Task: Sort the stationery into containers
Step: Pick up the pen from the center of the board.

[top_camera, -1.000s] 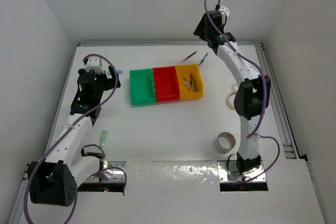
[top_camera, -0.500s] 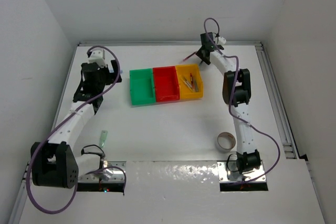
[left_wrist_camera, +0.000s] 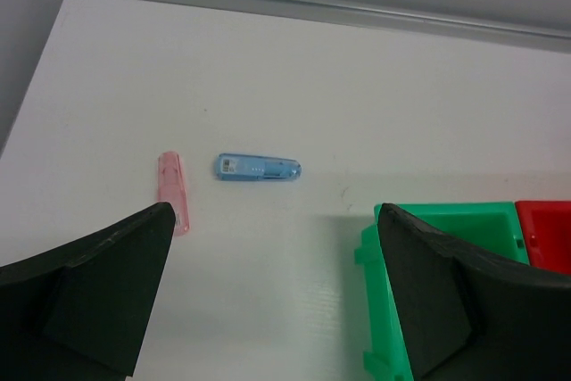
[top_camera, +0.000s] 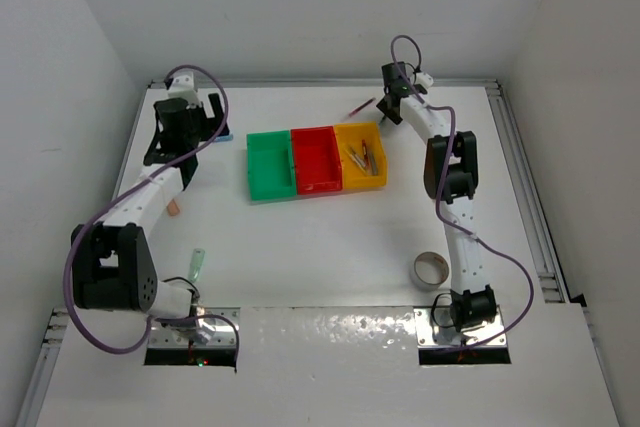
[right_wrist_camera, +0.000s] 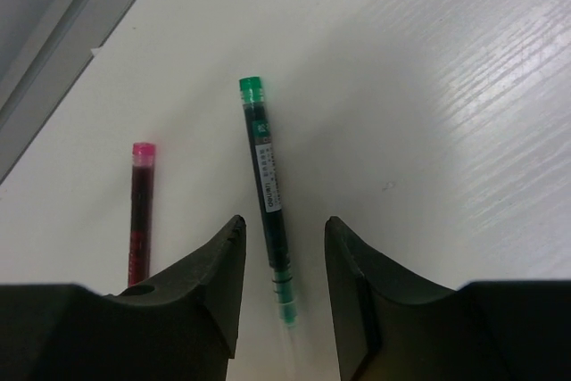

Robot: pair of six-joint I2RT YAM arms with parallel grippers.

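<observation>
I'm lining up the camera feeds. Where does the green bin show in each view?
Top external: green bin at centre, left end of the bin row.
Left wrist: green bin lower right, partly hidden.
Right wrist: not in it.
Shared landmark: the red bin adjoining it; left wrist shows that red bin at its right edge.

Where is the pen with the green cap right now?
In the right wrist view, the green-capped pen lies on the table between the fingers of the right gripper, with a red pen just left of it in the picture.
</observation>
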